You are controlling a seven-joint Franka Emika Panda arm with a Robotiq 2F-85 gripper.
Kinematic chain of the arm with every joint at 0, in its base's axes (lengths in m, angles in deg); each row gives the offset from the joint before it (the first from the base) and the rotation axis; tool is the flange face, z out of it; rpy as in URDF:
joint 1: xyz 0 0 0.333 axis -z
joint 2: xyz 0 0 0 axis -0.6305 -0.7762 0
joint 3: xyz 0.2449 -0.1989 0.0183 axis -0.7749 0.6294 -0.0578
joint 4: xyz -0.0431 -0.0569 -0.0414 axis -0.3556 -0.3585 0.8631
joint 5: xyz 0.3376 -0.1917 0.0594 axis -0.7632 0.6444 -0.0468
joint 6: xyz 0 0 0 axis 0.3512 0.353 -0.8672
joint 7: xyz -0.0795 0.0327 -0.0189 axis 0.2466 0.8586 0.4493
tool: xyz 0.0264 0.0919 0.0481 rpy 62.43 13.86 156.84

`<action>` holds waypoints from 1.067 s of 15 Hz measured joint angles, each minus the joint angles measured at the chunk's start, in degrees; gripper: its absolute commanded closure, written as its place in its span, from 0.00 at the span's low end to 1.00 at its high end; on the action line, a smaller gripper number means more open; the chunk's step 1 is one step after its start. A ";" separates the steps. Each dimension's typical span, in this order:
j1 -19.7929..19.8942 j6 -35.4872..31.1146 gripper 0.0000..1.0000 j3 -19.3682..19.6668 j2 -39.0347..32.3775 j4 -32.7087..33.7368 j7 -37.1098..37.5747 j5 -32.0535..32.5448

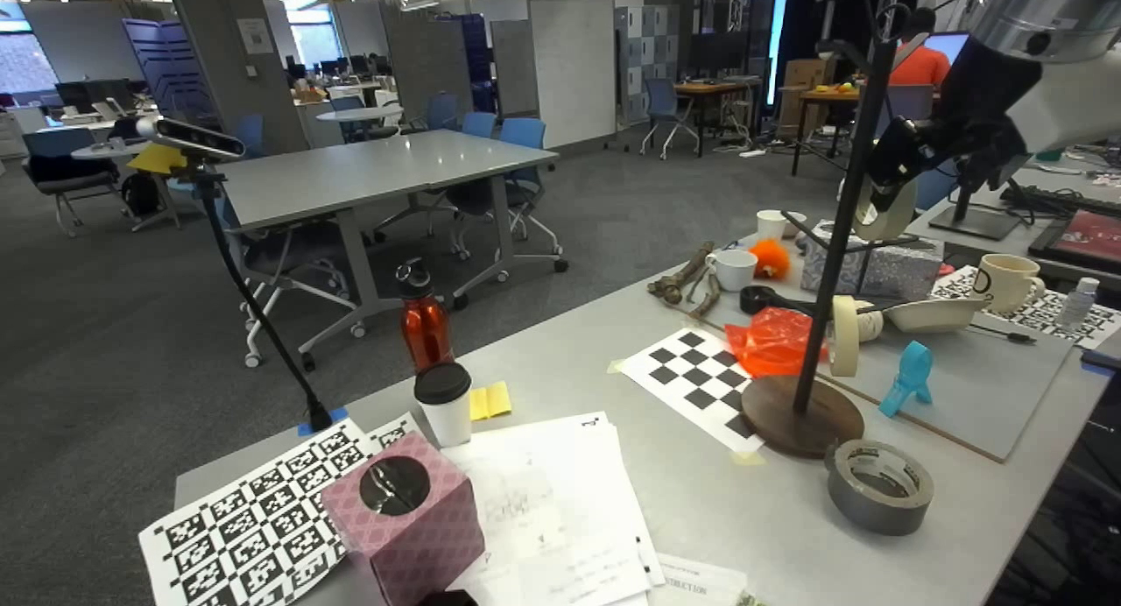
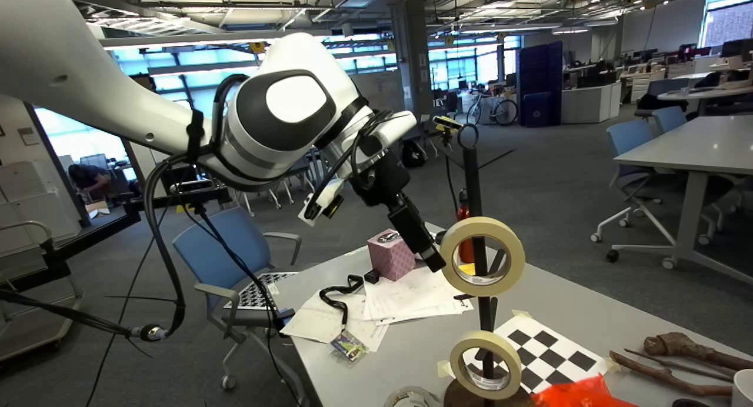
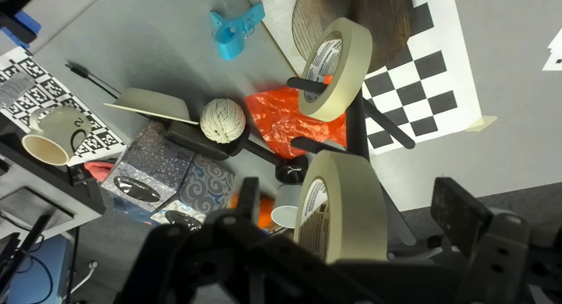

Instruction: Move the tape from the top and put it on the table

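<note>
- Upper masking-tape roll (image 3: 358, 207): cream, wide, hollow-centred; hangs on the upright pole stand (image 3: 356, 132), framed between the fingers (image 3: 459, 214) in the wrist view. Its bearing peg can be made out.
- Robotiq gripper (image 3: 349, 199): fingers spread wide, holding nothing.
- Handling, judged: light, stiff, hard to damage; dry paper surface unlikely to slip.
- Hold advised: rim nearest the fingers, pinched across both flat side faces.
- Lower masking-tape roll (image 3: 353, 71): same stand, farther beyond the fingers; not the target.
- Tabletop (image 3: 522, 150): destination, well beyond the fingers.
</note>
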 measured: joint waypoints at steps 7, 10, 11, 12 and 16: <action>-0.06 -0.05 0.30 0.77 -2.70 2.00 3.37 2.98; -0.27 -0.05 0.53 0.87 -3.34 2.50 3.63 3.07; -0.33 -0.05 0.60 0.88 -3.49 2.67 3.71 3.07; -0.41 -0.05 0.69 0.89 -3.62 2.84 3.81 3.07; -0.77 -0.04 0.96 0.90 -3.73 3.24 3.98 3.21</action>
